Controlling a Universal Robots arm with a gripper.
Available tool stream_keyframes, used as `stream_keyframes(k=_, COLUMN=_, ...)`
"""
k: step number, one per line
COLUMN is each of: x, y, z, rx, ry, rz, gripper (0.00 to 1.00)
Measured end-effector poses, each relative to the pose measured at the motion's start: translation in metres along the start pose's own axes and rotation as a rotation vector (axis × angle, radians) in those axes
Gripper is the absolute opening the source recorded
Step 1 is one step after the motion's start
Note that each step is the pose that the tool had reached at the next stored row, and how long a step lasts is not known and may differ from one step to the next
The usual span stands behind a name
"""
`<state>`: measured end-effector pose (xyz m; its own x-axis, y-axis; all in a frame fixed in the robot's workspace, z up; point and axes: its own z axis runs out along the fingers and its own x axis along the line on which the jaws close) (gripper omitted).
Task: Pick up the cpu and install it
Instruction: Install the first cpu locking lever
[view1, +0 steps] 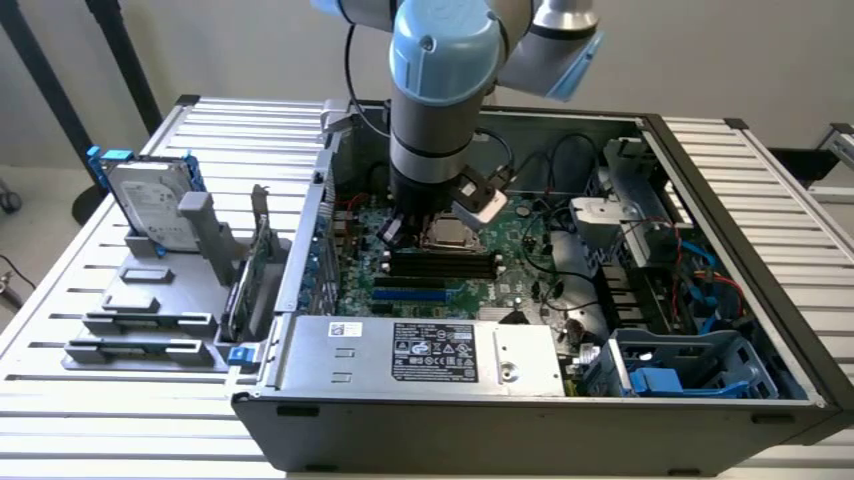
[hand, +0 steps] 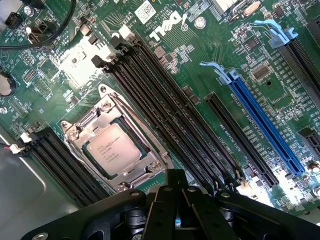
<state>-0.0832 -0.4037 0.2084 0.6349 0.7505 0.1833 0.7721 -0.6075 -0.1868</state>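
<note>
One small square silver-topped cpu (hand: 111, 149) sits in metal socket frame (hand: 150, 145) just beyond empty, clenched black gripper (hand: 176, 187) fingertips, nothing held.

Grey arm (view1: 430, 110), blue caps (black fingers (hand: 172, 192)).

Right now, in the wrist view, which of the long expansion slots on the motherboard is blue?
The long blue slot with the pale blue latch; the shorter slot beside it is black.
</note>
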Motion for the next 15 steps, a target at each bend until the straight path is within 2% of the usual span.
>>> stream_keyframes(k=15, x=-0.0006, y=-0.0001, z=0.0071, rx=0.0000, ry=-0.0002, rz=0.000, gripper=0.11)
